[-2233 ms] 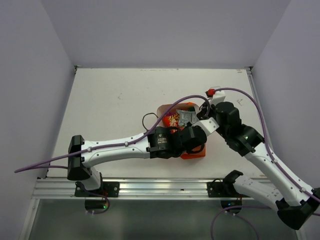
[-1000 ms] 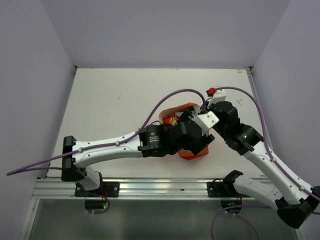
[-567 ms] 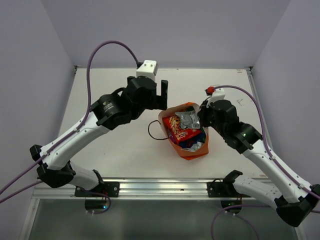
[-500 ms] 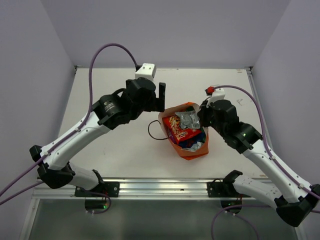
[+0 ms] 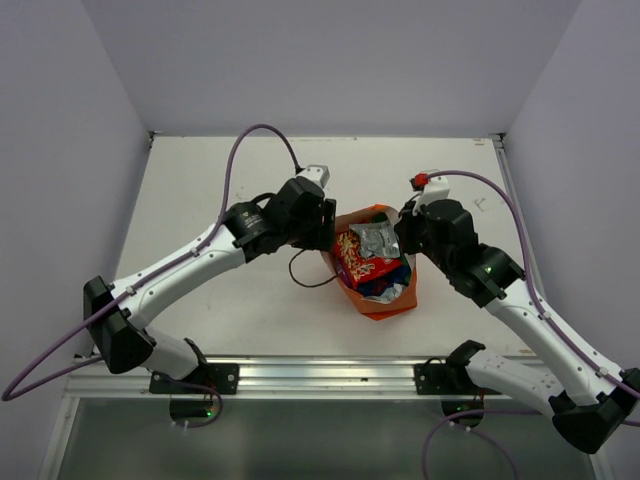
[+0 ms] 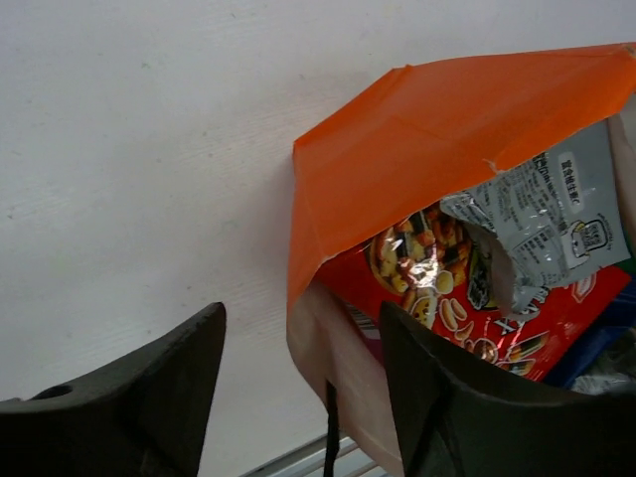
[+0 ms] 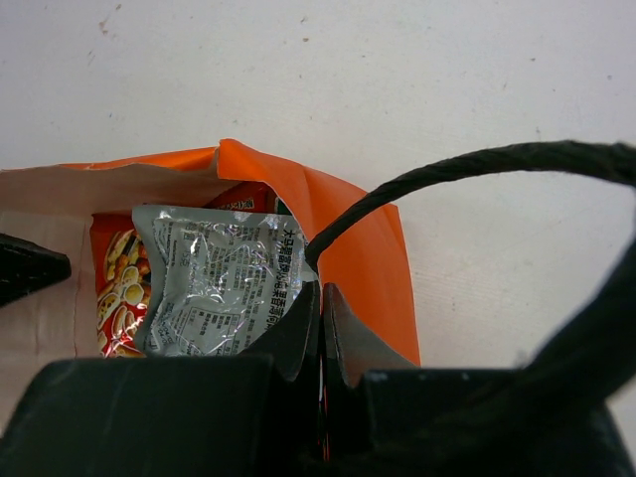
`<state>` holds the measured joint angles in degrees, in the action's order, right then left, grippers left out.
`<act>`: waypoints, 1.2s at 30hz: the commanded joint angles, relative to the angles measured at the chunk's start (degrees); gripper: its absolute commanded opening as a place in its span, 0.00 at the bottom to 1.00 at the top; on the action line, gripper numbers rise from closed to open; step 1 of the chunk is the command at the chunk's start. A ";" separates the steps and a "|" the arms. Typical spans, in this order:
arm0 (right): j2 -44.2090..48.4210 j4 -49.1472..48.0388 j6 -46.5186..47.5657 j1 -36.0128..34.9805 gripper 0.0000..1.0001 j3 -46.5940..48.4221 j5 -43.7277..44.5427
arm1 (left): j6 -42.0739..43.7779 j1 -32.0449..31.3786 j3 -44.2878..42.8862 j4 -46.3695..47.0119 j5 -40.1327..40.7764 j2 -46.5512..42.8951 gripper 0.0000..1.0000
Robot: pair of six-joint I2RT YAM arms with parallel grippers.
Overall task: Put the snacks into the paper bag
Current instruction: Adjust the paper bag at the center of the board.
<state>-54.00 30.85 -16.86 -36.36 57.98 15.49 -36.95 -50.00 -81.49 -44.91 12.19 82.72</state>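
Observation:
The orange paper bag [image 5: 385,308] stands open mid-table. Inside it lie a red snack packet [image 5: 358,258], a silver-grey one [image 5: 377,237] on top, and a dark blue one [image 5: 385,285] lower down. My left gripper [image 5: 328,225] is open at the bag's left rim. In the left wrist view its fingers straddle the pale left wall [image 6: 338,358], with the left gripper [image 6: 303,318] beside the red packet [image 6: 427,268] and the silver packet [image 6: 552,219]. My right gripper [image 7: 321,293] is shut on the bag's right wall [image 7: 358,238], next to the silver packet [image 7: 214,278].
A black cord handle [image 5: 305,275] loops onto the table left of the bag; the other handle [image 7: 467,169] arches over my right wrist. A metal rail [image 5: 320,375] runs along the near edge. Purple cables trail from both arms.
The left arm rose from over the bag to the back left, then came back down to the bag's left rim with its jaws narrowing. The right gripper and the bag stayed put.

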 commanded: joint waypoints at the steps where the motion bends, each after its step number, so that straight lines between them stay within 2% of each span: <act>1: 0.29 -1.67 0.08 -0.03 0.00 0.83 -0.28 | -1.28 0.08 1.16 7.37 -6.12 0.51 0.60; 3: 0.21 -2.02 -0.19 -0.03 0.00 0.56 -0.72 | -1.55 0.08 1.42 7.29 -7.08 1.13 0.48; 4: 0.12 -2.11 -0.28 -0.03 0.00 0.47 -0.89 | -1.55 0.08 1.51 7.29 -7.52 1.22 0.34; 6: -0.23 -2.37 -0.45 -0.03 0.00 0.65 -1.68 | -1.46 0.08 0.81 6.85 -8.84 1.22 0.21; 7: -0.40 -2.37 -0.45 -0.11 0.00 0.82 -1.95 | -0.76 0.08 -1.54 6.15 -9.28 1.30 0.09; 9: -1.11 -1.94 -0.28 -0.03 0.00 2.14 -3.17 | 0.47 0.08 -6.28 1.61 -9.29 1.83 0.00; 13: -2.69 1.40 -0.89 -0.03 0.00 7.40 -6.43 | 4.07 -0.10 -23.48 -5.71 -7.53 3.41 0.00; 15: -3.39 2.63 -1.33 -0.03 0.01 10.22 -7.31 | 4.78 -0.10 -27.39 -7.73 -7.70 4.46 0.00; 18: -6.55 2.63 -0.98 -0.03 0.00 9.62 -4.78 | 7.94 1.47 -25.66 -7.74 -4.89 5.78 0.00; 19: -10.39 4.11 -1.59 -0.03 0.00 10.22 -1.89 | 8.03 3.05 -24.86 -8.70 -5.93 7.01 0.00; 21: -13.23 9.92 -2.29 -0.03 0.00 14.52 -3.87 | 9.08 6.82 -24.16 -10.20 -8.15 9.91 0.00; 23: -12.72 6.45 -3.70 -0.03 0.00 12.88 -6.42 | 10.31 6.93 -21.17 -8.81 -5.08 10.18 0.00; 27: -13.41 6.15 -4.15 -0.12 0.00 12.60 -3.63 | 11.63 10.52 -18.01 -7.31 -4.98 10.36 0.00; 32: -15.52 6.94 -3.88 -0.03 0.00 13.74 -3.97 | 12.43 12.29 -19.93 -6.78 -7.96 10.97 0.00; 34: -15.44 6.85 -3.88 -0.03 0.00 13.92 -4.06 | 12.87 12.21 -21.24 -7.04 -9.10 11.15 0.07; 35: -15.35 6.77 -3.88 -0.03 0.00 14.18 -3.80 | 12.95 12.20 -21.77 -7.65 -9.72 11.15 0.20; 36: -15.35 6.77 -3.88 -0.03 0.00 14.10 -3.88 | 13.04 12.20 -22.30 -7.74 -10.42 10.80 0.27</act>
<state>-69.12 36.91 -20.40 -36.47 69.73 10.98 -25.41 -37.93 -100.03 -54.46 4.84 94.80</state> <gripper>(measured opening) 0.012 0.210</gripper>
